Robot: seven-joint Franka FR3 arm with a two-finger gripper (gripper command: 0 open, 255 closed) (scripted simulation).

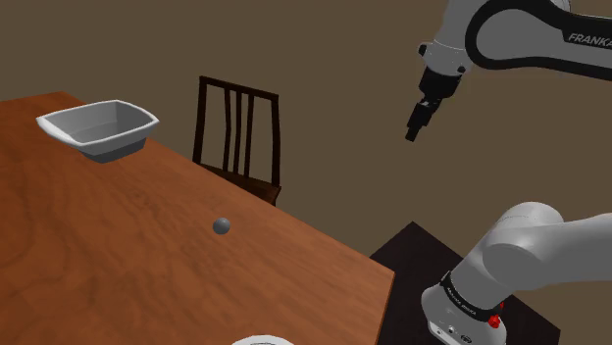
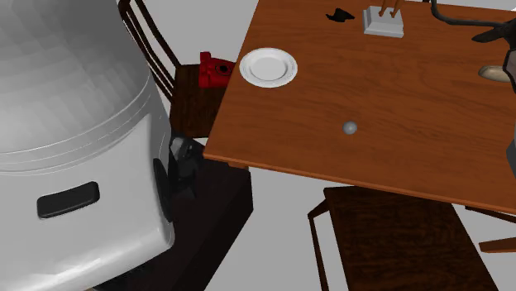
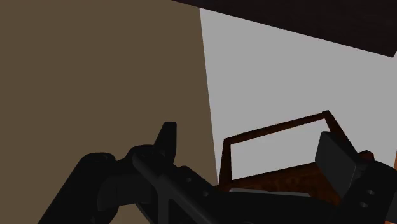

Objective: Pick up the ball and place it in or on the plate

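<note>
A small grey ball (image 1: 222, 225) lies on the brown wooden table (image 1: 118, 255), about midway along its far side; it also appears as the ball (image 2: 351, 127) in the second exterior view. The white round plate (image 2: 268, 66) sits near a table corner, and only the plate's rim (image 1: 263, 340) peeks in at the shoulder view's bottom edge. My black gripper (image 1: 417, 129) hangs high in the air, beyond the table's edge toward the shoulder view's right, far from both. In the wrist view the gripper (image 3: 251, 149) is open, with nothing between its fingers.
A white rectangular basin (image 1: 98, 127) stands at the table's far left. A dark wooden chair (image 1: 240, 137) is pushed against the table's far side. A white holder with sticks (image 2: 384, 21), a small black item (image 2: 339, 15) and a red object (image 2: 217, 70) are also present.
</note>
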